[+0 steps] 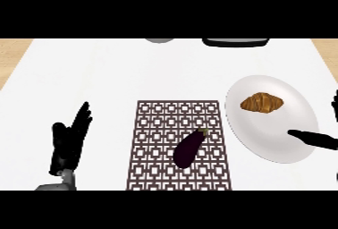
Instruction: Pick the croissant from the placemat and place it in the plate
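Croissant (262, 102), golden-brown, lies on the white plate (264, 145) near the tabletop's (99, 71) right edge; right hand (315, 138) spread beside it, left hand (69, 142) open.

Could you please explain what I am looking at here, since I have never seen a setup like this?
This single picture is taken as if from a humanoid robot's head, looking steeply down at a white counter. The black shapes are its hands. The left hand rests open at the left, fingers up, holding nothing. Of the right hand only a small part shows at the right edge, reaching over the plate's rim; I cannot tell whether it is open or shut.

In the middle lies a patterned brown placemat with a dark purple eggplant on it. To the right is a white plate, and the croissant already lies on it. Two partly cut-off objects sit at the counter's far edge.
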Tool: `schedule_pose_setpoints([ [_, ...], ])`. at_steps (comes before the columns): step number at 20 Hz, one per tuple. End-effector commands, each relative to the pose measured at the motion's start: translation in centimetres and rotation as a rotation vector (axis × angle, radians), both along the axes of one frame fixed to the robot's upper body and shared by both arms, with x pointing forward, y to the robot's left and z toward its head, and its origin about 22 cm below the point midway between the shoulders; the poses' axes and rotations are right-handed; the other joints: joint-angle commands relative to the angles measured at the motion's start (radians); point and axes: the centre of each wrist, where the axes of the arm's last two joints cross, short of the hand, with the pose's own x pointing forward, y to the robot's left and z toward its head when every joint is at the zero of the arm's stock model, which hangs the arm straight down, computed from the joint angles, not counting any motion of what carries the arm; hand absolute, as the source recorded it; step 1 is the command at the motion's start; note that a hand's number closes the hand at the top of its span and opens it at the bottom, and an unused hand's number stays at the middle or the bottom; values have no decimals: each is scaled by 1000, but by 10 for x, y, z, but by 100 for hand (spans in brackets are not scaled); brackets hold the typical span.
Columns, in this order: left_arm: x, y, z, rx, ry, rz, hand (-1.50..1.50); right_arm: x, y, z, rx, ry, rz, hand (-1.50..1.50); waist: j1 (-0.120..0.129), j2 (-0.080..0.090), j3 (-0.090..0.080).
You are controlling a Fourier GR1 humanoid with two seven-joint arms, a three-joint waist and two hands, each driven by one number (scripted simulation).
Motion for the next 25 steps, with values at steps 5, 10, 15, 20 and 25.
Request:
schedule_pose_setpoints([
  [5, 8, 1, 18, -5, 10, 3, 0, -10, -30, -1, 2, 7, -54, -150, 0, 0, 0],
  [10, 13, 5, 13, -1, -3, 5, 0, -32, -53, -21, -2, -36, -87, -150, 1, 0, 0],
  [15, -2, -12, 4, 8, 6, 1, 0, -41, -46, -17, -31, -10, -159, -150, -2, -1, 0],
  [20, -5, 6, 1, -1, 2, 5, 0, -38, -68, -21, -24, -21, -200, -150, 2, 0, 0],
  [25, 21, -23, -6, 5, 3, -4, 0, -55, -91, -14, -65, 17, -220, -150, -3, 1, 0],
])
